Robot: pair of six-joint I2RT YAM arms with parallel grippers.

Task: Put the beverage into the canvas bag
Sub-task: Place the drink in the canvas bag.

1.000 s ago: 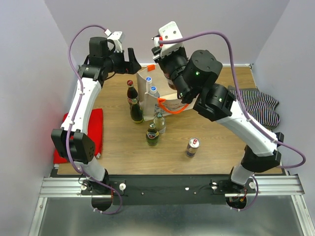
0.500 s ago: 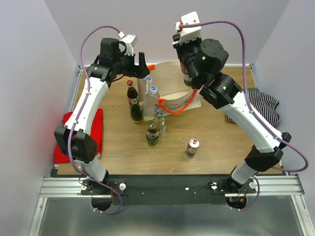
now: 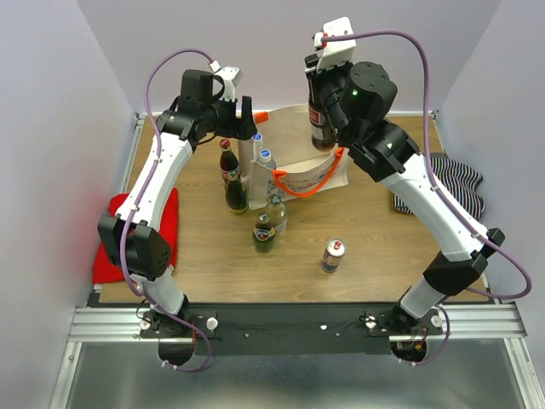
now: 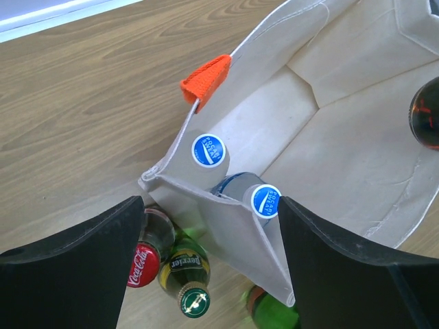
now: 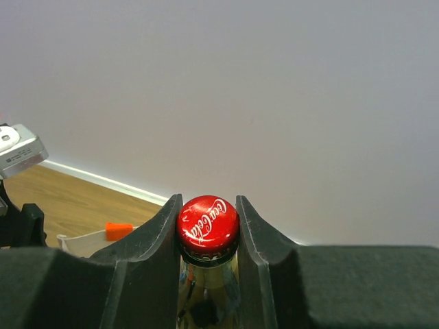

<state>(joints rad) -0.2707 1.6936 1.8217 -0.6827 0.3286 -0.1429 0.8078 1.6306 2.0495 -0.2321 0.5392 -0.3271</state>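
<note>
a can (image 3: 333, 255) stands alone on the near surface (image 3: 383, 247), farther a cluster of bottles (image 3: 264, 232) crowds the near-left corner of the canvas bag (image 3: 295, 176), and above the bag's mouth the right pincer (image 5: 208, 212) clamps the neck of a cola bottle (image 3: 321, 123) while the left pincer (image 4: 210, 226) hangs spread wide

You see pale lilac-grey walls (image 3: 255, 51) enclosing a light wood-grain table (image 3: 375, 256), with a white baseboard (image 4: 41, 17) along its far edge.

My tool (image 4: 212, 205) hangs wide open over the canvas bag (image 4: 329, 157), two blue-capped bottles (image 4: 208, 151) tucked in its corner near the orange tab (image 4: 206, 77), a red-capped cola (image 4: 145, 256) and green bottle (image 4: 185, 264) just outside on the surface (image 4: 82, 103).
</note>
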